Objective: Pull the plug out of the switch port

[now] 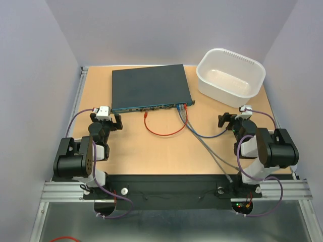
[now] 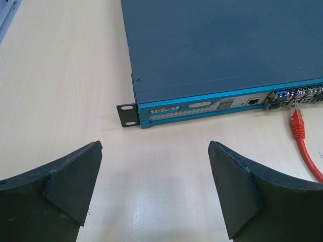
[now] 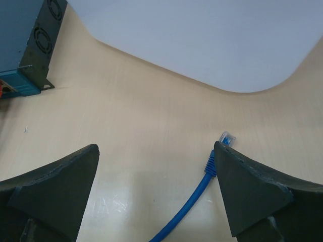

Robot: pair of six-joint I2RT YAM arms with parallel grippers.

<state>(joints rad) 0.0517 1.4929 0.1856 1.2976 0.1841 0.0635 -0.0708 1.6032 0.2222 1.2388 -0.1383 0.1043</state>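
While both arms sit low in the top view, the left gripper (image 1: pixel 107 121) and right gripper (image 1: pixel 229 121) hold their fingers spread wide with nothing between them. The switch (image 1: pixel 150 86) lies flat on the table (image 1: pixel 151 151) at upper centre, ports facing the arms and a white tub (image 1: pixel 231 75) to its right. A red cable (image 1: pixel 166 133) loops from the right-hand ports to a loose red plug (image 2: pixel 298 122) on the table just in front of the port row, and a blue cable (image 1: pixel 202 133) from the same ports ends in a loose clear plug (image 3: pixel 226 137) just beside a right finger (image 3: pixel 247 186).
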